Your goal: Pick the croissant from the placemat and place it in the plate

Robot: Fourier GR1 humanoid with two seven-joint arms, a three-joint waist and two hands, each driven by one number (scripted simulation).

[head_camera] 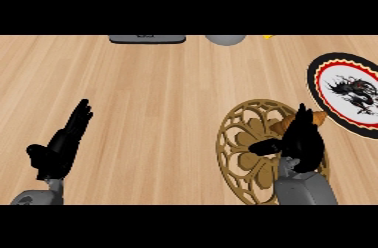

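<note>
Head view of a pale wood-grain counter (pixel 170 92), read from its left edge to its right. Near the counter's left edge, close to its near side, the left hand (pixel 63 144) is resting released, its matte black fingers straight and pointing away, holding nothing. At the far edge are sitting a flat dark grey slab (pixel 147 38), a rounded grey object (pixel 225 39) and a small yellow scrap (pixel 268 36), none identifiable further. Toward the right, the placemat (pixel 240 142), a round openwork disc of golden filigree loops, is lying flat; the right hand (pixel 299 139) is hovering over its right part, fingers extended over the croissant (pixel 317 117), whose glossy orange-brown tip is showing beside them at the placemat's far right rim. The thumb is standing apart, so the hand appears unclenched and not yet grasping. The plate (pixel 347 94), a round smooth disc with black, red and cream rings around a dark dragon motif, is lying at the counter's right edge, just beside the placemat. The step in hand is judged to be the approach; the next move calls for closing round the croissant, lifting, then carrying rightward.
</note>
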